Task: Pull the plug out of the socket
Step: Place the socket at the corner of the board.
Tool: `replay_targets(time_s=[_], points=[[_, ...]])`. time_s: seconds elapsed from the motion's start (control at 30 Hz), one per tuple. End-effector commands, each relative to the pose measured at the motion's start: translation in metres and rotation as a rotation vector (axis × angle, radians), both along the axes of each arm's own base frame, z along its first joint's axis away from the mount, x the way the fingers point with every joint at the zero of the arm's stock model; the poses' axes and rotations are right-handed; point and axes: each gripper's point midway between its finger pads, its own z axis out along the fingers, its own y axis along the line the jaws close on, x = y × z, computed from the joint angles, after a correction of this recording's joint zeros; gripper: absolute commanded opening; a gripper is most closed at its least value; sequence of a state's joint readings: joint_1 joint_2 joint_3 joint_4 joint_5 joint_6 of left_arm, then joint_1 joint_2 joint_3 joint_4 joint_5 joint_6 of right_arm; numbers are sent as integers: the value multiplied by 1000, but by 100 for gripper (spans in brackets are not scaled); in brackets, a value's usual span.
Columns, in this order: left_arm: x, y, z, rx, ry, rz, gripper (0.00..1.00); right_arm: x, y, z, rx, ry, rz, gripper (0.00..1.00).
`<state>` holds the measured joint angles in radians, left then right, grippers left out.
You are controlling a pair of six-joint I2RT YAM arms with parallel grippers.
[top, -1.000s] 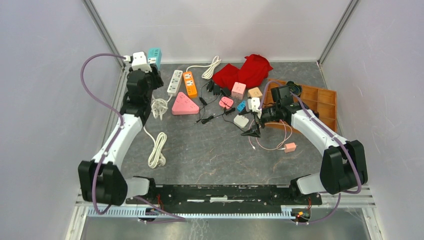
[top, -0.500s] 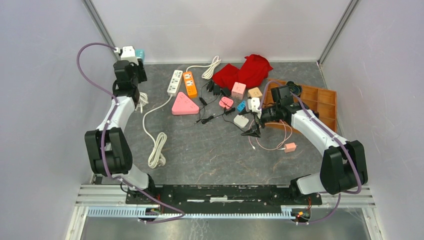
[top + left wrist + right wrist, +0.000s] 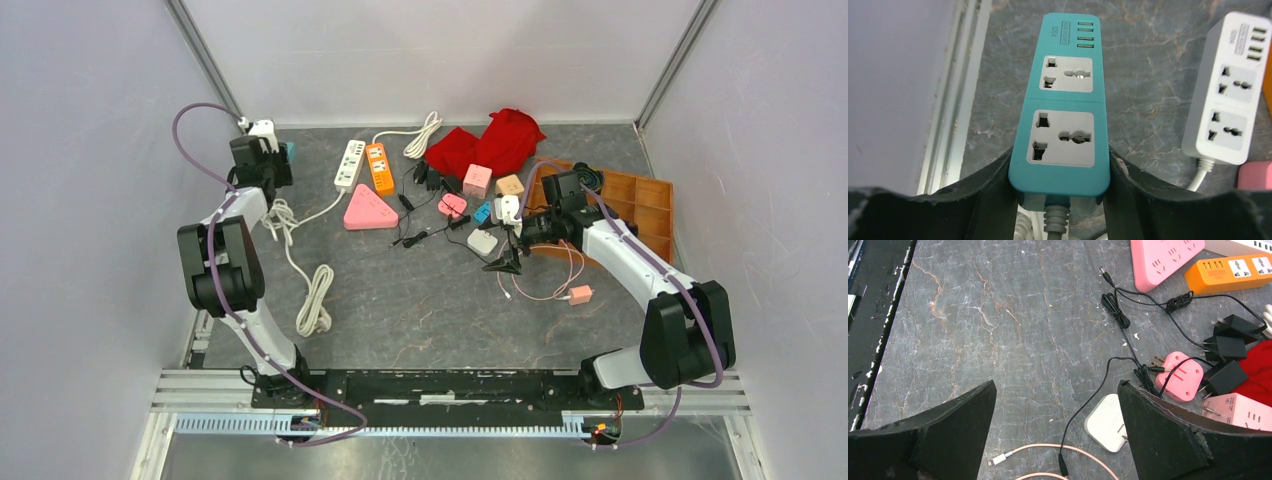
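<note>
Left arm, change noted: a second ago it reached long toward the back-left corner. Now it is folded tight, elbow pulled in and stacked near the left wall, forearm pointing away from the base. The left gripper has come back and down with its load. The white cord trailing from it has dragged leftward across the table.

Load: the teal power strip, clamped across its cord end, one finger on each long side. It is held roughly level, faces up, just off the back-left of the table beside the white power strip.

Wrist view shows both universal sockets on the teal strip bare, USB ports bare too. No plug is seated in it. Reading: the separation looks done for this strip, or the plug came away during the retreat. Which loose item was the plug cannot be told from these views.

Right arm: no change across the second. Elbow bent, wrist tipped down over the centre-right clutter. The right gripper hangs with fingers wide apart, nothing between them, above bare table near the white charger and the pink adaptor.

Likely next: set the strip down.
</note>
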<state>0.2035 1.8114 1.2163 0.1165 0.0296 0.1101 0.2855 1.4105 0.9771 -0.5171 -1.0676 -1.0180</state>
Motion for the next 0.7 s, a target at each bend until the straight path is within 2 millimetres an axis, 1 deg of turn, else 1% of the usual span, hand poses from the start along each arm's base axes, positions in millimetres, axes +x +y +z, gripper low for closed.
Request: replay_targets(time_s=[0.0, 0.1, 0.23, 0.27, 0.3, 0.33, 0.37, 0.47, 0.57, 0.6, 0.63, 0.67], points=[[7, -3, -15, -40, 20, -35, 22, 1, -1, 4, 5, -36, 2, 98], [8, -8, -30, -74, 59, -43, 24, 1, -1, 4, 4, -34, 3, 98], [12, -15, -43, -121, 100, -71, 27, 1, -2, 3, 1, -30, 1, 98], [12, -18, -50, -138, 122, -80, 29, 2, -2, 2, 0, -28, 0, 98], [15, -19, -51, -147, 127, -86, 31, 2, -1, 2, 0, -28, 1, 98], [14, -21, -56, -163, 154, -87, 33, 2, -1, 2, 0, -29, 2, 98], [14, -21, -60, -174, 171, -81, 37, 1, -1, 2, 0, -29, 2, 98], [14, -16, -64, -174, 201, -51, 52, 2, -2, 1, -3, -24, 1, 98], [13, -10, -61, -158, 203, -19, 67, 2, -2, 0, -4, -22, 1, 98], [14, -10, -59, -160, 202, -15, 76, 2, -2, 0, -4, -23, 3, 98], [14, -10, -57, -167, 203, -11, 95, 2, -2, 0, -4, -23, 2, 98], [15, -11, -53, -179, 197, -6, 99, 2, -1, 0, -5, -22, 3, 98]])
